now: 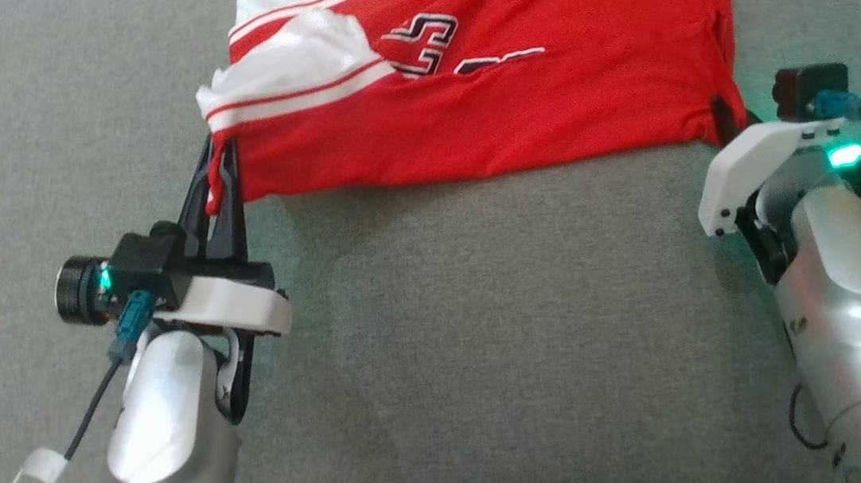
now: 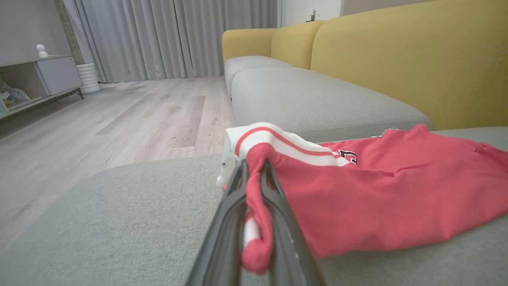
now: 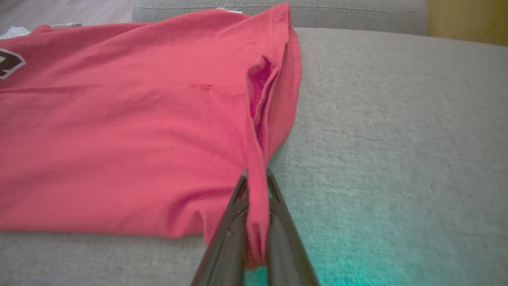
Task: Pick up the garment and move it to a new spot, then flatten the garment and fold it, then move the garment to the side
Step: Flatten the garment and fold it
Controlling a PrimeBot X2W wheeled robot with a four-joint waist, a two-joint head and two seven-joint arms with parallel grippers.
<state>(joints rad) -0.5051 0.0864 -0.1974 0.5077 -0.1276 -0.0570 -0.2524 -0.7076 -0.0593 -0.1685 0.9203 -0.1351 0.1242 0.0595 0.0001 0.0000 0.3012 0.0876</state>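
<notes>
Red jersey (image 1: 512, 105) lies on far side of grey sofa seat (image 1: 490, 347). L gripper (image 1: 220, 158) & R gripper (image 1: 723, 117) are both pinched tight on its near corners. Lift both together w/ fabric taut, or corners may slip.

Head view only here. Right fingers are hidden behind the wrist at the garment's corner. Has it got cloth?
Observer: Yes. Right wrist view: the right gripper is shut on a fold of the red garment at its corner.
Operator: Left grip deep enough?
Observer: Left wrist view: the left gripper is shut, with a wad of cloth bunched between its fingers, below the tips.
Operator: What's past the garment?
Observer: A yellow sofa back behind the grey cushion.
</notes>
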